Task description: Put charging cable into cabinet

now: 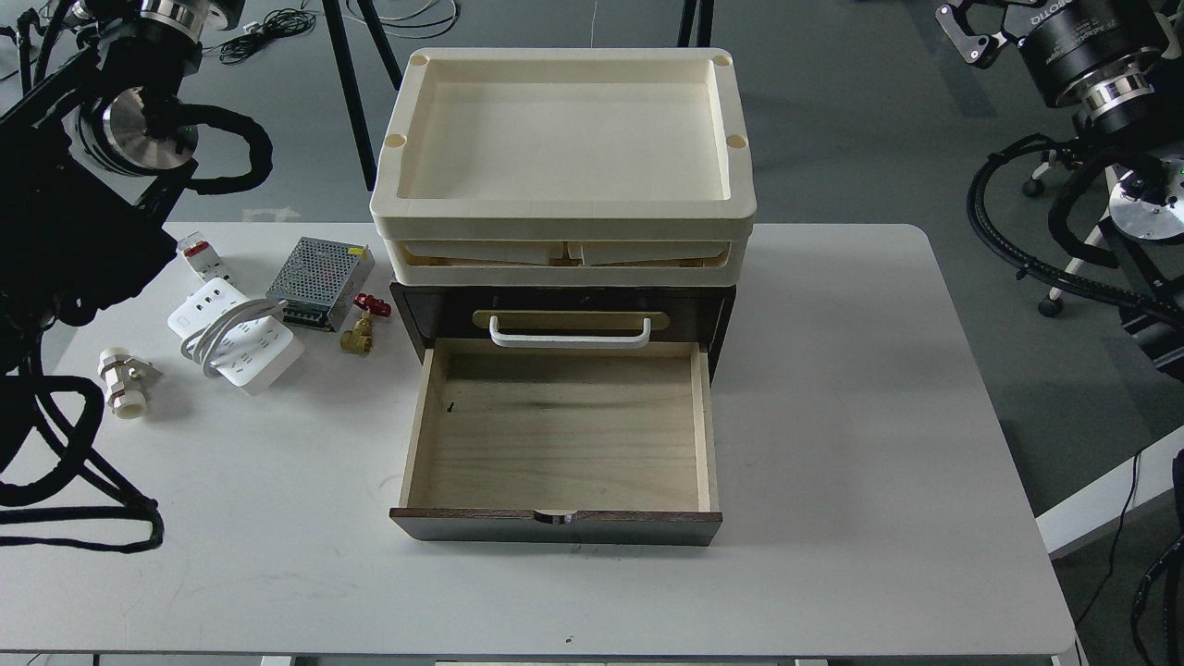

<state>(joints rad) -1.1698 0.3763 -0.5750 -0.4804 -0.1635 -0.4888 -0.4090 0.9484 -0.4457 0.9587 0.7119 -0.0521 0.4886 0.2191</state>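
The charging cable (236, 342) is a white power strip with its thick white cord looped around it. It lies on the white table (832, 444), left of the cabinet. The cabinet (564, 310) is dark brown with a white bar handle on a brass plate. Its pale wood drawer (560, 430) is pulled out towards me and is empty. My left arm rises at the far left, and its far end leaves the top edge. My right gripper (967, 32) is high at the top right, far from the table, and only partly shows. Neither holds anything that I can see.
Cream trays (564, 208) are stacked on the cabinet. A perforated metal power supply (319, 270), a small breaker with a red tab (196, 254), a brass valve with a red handle (363, 326) and a white plastic fitting (123, 381) lie around the power strip.
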